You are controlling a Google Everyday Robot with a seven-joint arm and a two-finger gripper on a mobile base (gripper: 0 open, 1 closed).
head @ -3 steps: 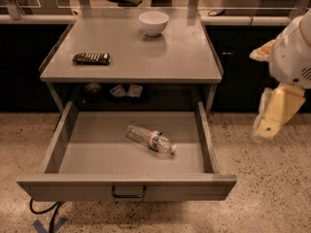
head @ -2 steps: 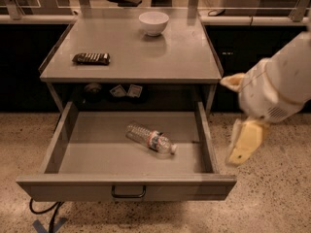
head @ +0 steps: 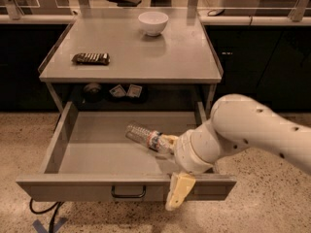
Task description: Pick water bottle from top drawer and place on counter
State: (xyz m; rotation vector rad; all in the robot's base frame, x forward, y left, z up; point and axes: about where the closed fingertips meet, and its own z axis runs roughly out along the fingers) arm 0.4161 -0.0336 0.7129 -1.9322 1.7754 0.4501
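The claw [head: 170, 174] hangs, fingers [head: 177, 193] apart, over the front right of the top drawer [head: 62, 136]; one finger sits just beside the water bottle [head: 145, 136] lying on its side inside; best to straddle its ribbed middle crosswise, then close gently before lifting toward the worktop [head: 170, 57].

Water bottle [head: 144, 136]: clear, ribbed, blue-red-white label band; on its side, angled, right of centre on the drawer floor.
Top drawer [head: 62, 145]: grey metal, shallow, pulled open, dark bar handle on near panel.
Counter [head: 171, 57]: flat grey top, above and beyond the drawer.
Gripper [head: 171, 171]: at the drawer's near right, fingers spread, one by the bottle's right end.
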